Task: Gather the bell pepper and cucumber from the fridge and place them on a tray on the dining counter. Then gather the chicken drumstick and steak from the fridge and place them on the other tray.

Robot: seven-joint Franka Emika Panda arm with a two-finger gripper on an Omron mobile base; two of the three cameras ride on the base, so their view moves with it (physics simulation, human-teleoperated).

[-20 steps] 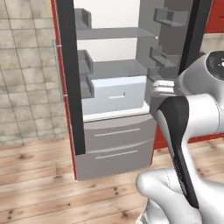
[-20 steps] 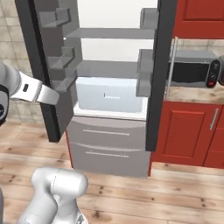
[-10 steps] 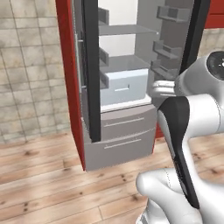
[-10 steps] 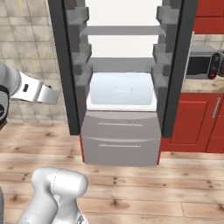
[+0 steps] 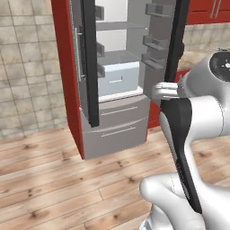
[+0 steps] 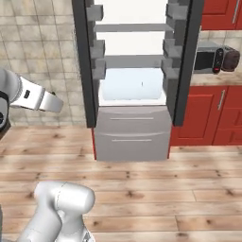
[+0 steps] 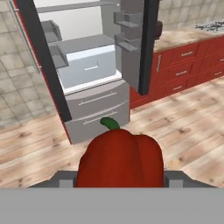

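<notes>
Bell pepper (image 7: 120,158) between hand (image 7: 120,177) fingers

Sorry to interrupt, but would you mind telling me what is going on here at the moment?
The robot arm is holding the bell pepper in its gripper, seen close up in the hand view with the green stem pointing up. Ahead stands the fridge with both doors open; its white interior, glass shelves, grey door bins and pale drawer are visible. The wooden floor lies between the robot and the fridge. Red cabinets and a microwave sit to the fridge's right.
</notes>
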